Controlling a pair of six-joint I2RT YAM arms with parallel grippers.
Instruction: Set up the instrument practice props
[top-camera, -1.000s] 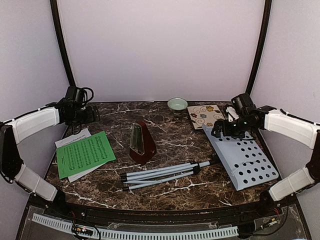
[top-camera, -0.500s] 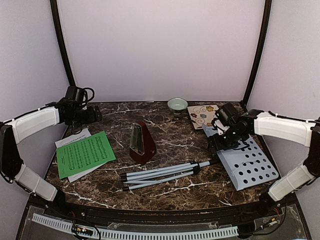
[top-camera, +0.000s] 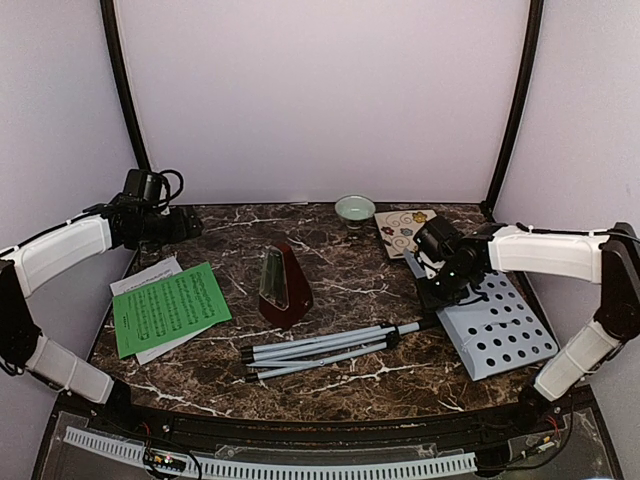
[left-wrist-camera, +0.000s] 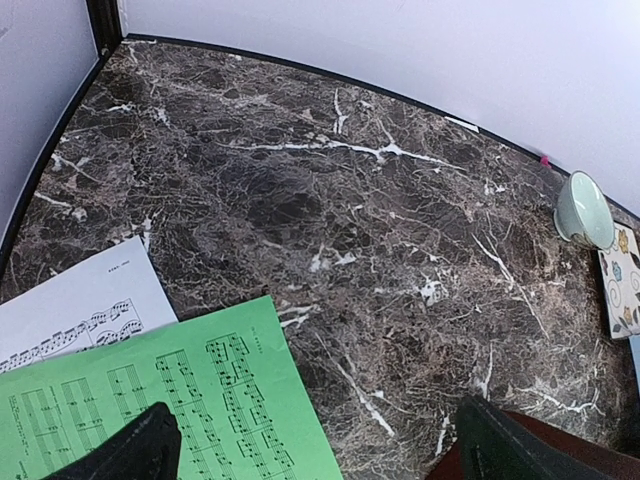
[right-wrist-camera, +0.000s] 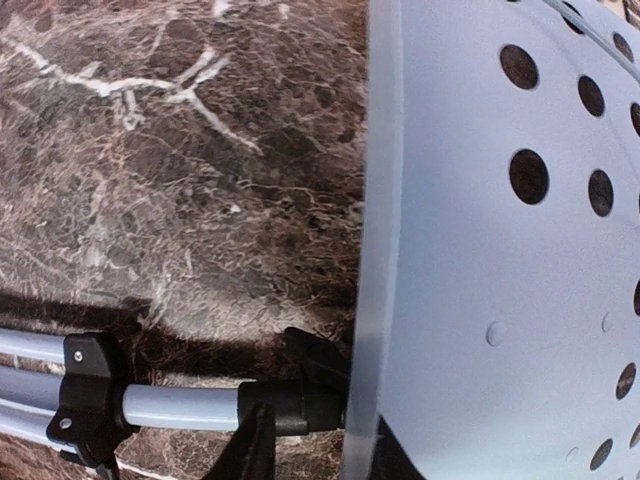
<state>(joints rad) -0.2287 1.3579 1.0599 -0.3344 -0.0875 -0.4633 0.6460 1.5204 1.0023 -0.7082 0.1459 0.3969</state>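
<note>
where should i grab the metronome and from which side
Take the metronome around its narrow upper part, coming straight down from above, fingers across its left and right faces. It stands upright and tapers toward the top, so the base likely spans too wide.

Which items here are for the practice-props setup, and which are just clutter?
Job:
music-stand desk
tripod legs
green music sheet
white music sheet
metronome

Lying about:
pale-green bowl
flower-patterned tile
</note>
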